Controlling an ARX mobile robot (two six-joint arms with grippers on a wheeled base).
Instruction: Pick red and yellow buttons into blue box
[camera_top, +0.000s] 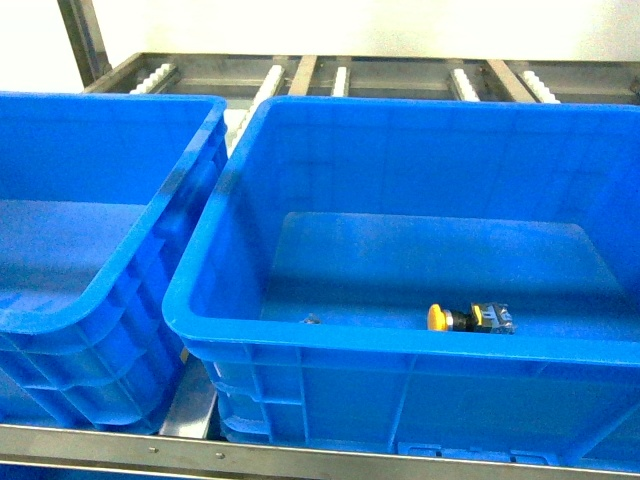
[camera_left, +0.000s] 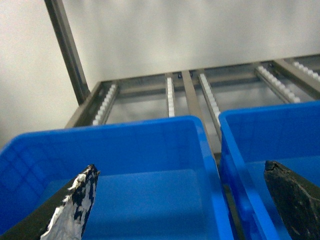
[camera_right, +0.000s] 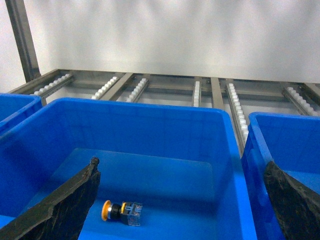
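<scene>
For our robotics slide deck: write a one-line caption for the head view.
Yellow button lying on its side on the floor of the blue box, beside a scoop-fronted bin on a roller rack.

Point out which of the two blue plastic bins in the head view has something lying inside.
The right-hand blue bin with the straight front wall: a yellow-capped push-button switch lies on its floor.

head high, wrists low, all facing blue box (camera_top: 300, 345)

The yellow button (camera_top: 470, 318) lies on its side on the floor of the blue box (camera_top: 300, 345), near the front wall, its yellow cap pointing left and its black body right.

The red button is not visible.
</scene>
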